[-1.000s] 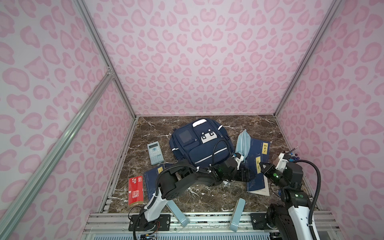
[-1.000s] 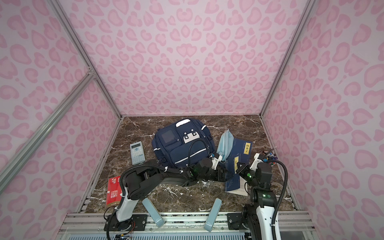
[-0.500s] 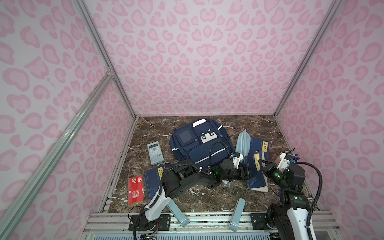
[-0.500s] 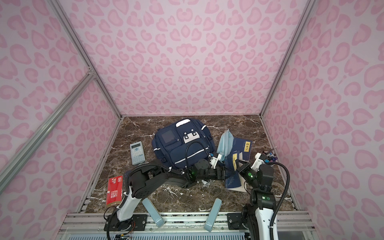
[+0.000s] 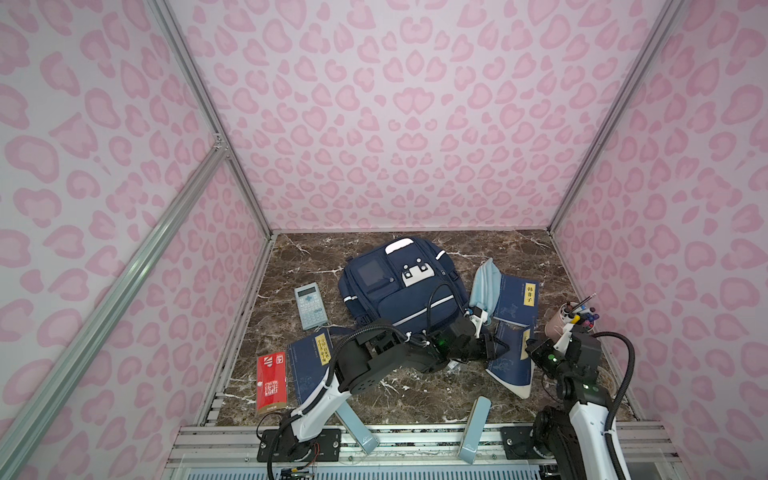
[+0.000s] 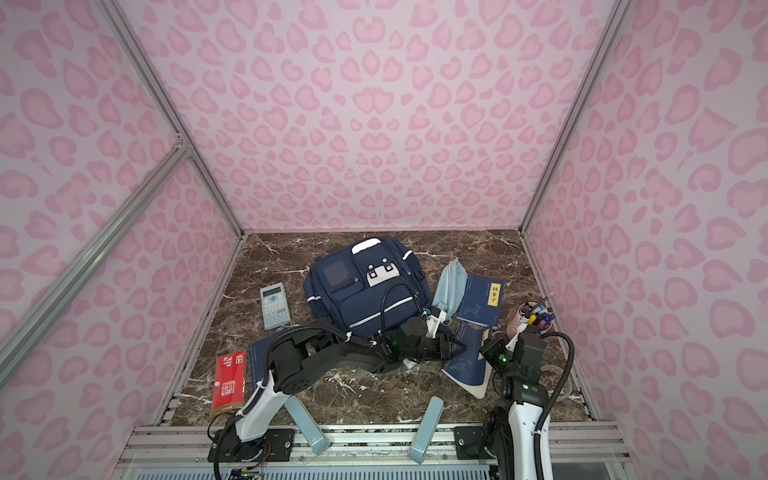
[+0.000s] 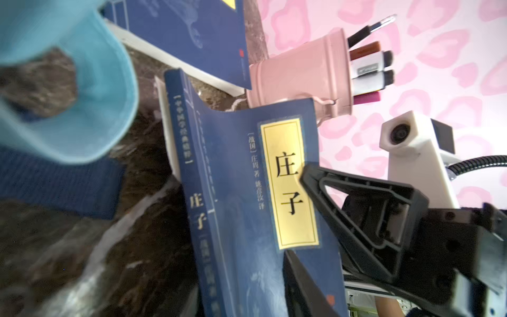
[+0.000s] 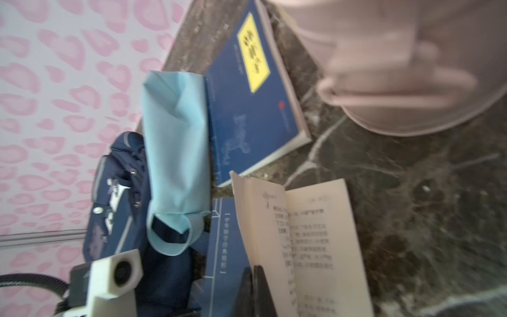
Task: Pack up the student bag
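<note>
The student bag (image 5: 399, 286) (image 6: 365, 286), a navy backpack, lies flat at the middle of the marble floor. To its right lies a blue book (image 5: 511, 365) (image 6: 465, 365) with a yellow label (image 7: 290, 181). My right gripper (image 5: 530, 347) (image 7: 304, 171) (image 8: 253, 269) is shut on the edge of its lifted cover, and printed pages (image 8: 310, 233) show beneath. My left gripper (image 5: 492, 347) (image 6: 451, 345) reaches across to the book's near-left edge. One of its fingers (image 7: 299, 280) lies over the cover; the other is hidden behind the book.
A light-blue pouch (image 5: 484, 282) leans on a second blue book (image 5: 515, 299) behind the held one. A pink pen cup (image 5: 559, 324) stands by the right wall. On the left lie a calculator (image 5: 309, 305), a third blue book (image 5: 309, 357) and a red packet (image 5: 271, 380).
My left gripper has slid right onto the blue book and its jaws have narrowed around it. The right gripper keeps hold of the cover and has moved lower.
</note>
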